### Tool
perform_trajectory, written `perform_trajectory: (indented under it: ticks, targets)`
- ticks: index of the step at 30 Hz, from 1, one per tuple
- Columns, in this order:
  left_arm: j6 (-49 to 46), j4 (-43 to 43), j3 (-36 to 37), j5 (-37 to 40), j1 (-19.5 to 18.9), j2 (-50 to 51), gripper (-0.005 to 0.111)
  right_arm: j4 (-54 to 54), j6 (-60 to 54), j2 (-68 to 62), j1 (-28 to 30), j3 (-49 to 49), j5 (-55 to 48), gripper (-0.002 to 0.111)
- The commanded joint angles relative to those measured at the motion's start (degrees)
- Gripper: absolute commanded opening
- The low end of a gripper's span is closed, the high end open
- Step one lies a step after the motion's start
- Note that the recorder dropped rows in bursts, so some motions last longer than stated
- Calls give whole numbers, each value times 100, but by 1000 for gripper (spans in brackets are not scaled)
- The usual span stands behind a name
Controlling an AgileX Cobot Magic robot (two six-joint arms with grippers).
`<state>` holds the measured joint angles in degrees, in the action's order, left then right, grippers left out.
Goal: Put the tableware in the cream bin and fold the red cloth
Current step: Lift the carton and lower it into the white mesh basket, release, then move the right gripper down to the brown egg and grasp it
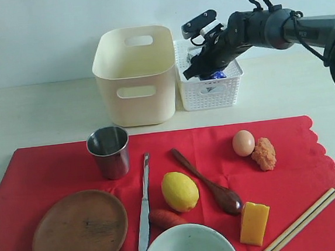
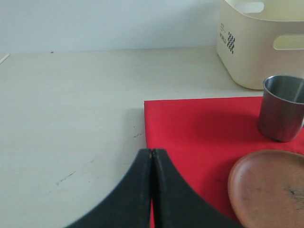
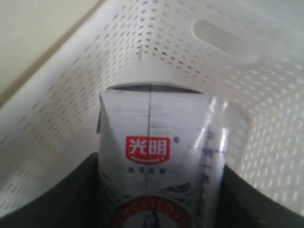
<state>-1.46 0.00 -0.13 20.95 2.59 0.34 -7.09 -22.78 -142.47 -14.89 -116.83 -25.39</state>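
- The right gripper (image 1: 196, 69) is down inside the white basket (image 1: 212, 95), its fingers pressed against both sides of a milk carton (image 3: 152, 147).
- The left gripper (image 2: 152, 156) is closed, finger against finger, well above an edge of the red cloth (image 1: 54, 170) where it meets the bare bench (image 1: 31, 114).
- The cloth lies spread flat in front of the cream bin (image 1: 135, 75), which stands just left of the basket.
- On the cloth are the upright steel cup (image 1: 109, 152), wooden plate (image 1: 79, 231), knife (image 1: 144, 207), spoon (image 1: 208, 183), bowl (image 1: 187, 247) and chopsticks (image 1: 302, 222).
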Motion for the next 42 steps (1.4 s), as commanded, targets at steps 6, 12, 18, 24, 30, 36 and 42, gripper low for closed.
perform_trajectory:
  ticks: [6,12,18,24,30,36,42]
  targets:
    - [16,-58,13,-47,-1,-34,0,41,-160,165,17,-202,-143,70]
    - [16,-58,13,-47,-1,-34,0,342,-99,651,17,-563,-1321,73]
    - [16,-58,13,-47,-1,-34,0,709,295,1299,17,-653,-2855,70]
    - [16,-58,13,-47,-1,-34,0,975,970,1709,17,-653,-3980,70]
    - [16,-58,13,-47,-1,-34,0,1041,1503,1816,17,-642,-4458,70]
    - [16,-58,13,-47,-1,-34,0,1047,1811,2407,17,497,-4458,70]
    - [16,-58,13,-47,-1,-34,0,977,1902,3433,17,2413,-3880,70]
